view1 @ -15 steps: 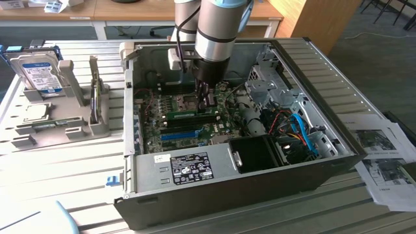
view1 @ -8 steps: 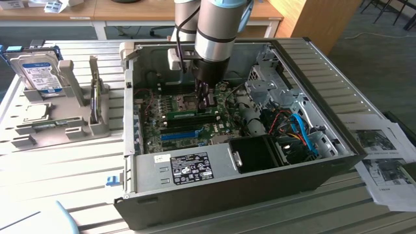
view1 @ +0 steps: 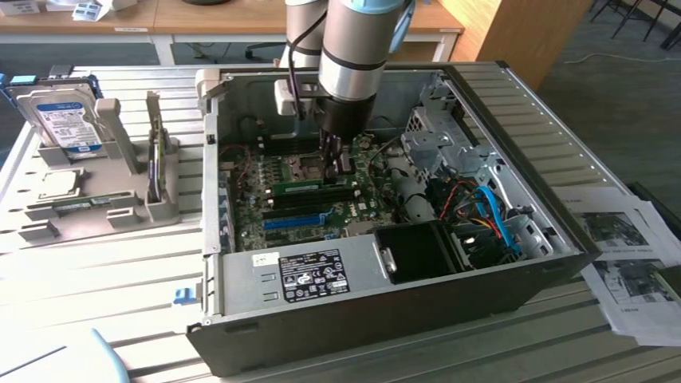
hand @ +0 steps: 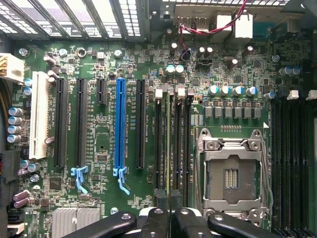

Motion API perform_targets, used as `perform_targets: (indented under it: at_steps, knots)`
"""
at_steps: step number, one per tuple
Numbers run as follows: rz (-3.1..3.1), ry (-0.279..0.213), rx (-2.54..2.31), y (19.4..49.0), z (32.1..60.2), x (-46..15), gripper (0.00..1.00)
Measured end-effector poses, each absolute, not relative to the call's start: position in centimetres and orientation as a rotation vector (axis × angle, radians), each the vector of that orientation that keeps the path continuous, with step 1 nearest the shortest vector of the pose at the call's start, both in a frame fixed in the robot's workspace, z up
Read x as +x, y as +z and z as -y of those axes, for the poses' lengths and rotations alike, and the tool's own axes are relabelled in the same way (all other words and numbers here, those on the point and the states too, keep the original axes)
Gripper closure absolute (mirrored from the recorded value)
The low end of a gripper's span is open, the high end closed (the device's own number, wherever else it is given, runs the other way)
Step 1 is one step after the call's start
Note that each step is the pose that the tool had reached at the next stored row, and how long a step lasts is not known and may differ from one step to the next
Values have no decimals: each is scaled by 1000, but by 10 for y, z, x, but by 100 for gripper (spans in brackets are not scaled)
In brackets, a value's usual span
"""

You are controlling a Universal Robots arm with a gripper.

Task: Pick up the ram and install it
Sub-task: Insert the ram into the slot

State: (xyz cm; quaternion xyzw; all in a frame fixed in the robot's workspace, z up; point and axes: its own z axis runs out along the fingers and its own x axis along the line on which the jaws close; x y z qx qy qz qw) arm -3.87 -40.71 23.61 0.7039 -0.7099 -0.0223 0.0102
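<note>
Wrist view gives me the ram (hand: 171, 148) edge-on, a thin pale line running out from between my fingers (hand: 158, 220). The fingers stand nearly together, clamped on it from both sides. The stick lies parallel to the black memory slots (hand: 157, 144) and directly over that group. The group sits between the long blue slot (hand: 119, 124) and the open processor socket (hand: 233, 176). I cannot tell whether its lower edge is resting in a slot or just above one.

From the exterior view I see the arm (view1: 356, 48) reaching straight down into the open computer case (view1: 352, 275), which lies on its side on the counter (view1: 107, 271). The fingertips are low over the motherboard, near the middle of the case. On the exterior view's left a hard drive (view1: 66, 120) stands upright in a grey holder, well apart from the case. Printed sheets (view1: 627, 239) lie beside the case on the exterior view's right.
</note>
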Motion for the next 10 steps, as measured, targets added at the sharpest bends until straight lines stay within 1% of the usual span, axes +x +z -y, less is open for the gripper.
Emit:
perform_targets:
  at_steps: [10]
  knots:
    - [2216, -70, 2197, 236, 407, -34, 89]
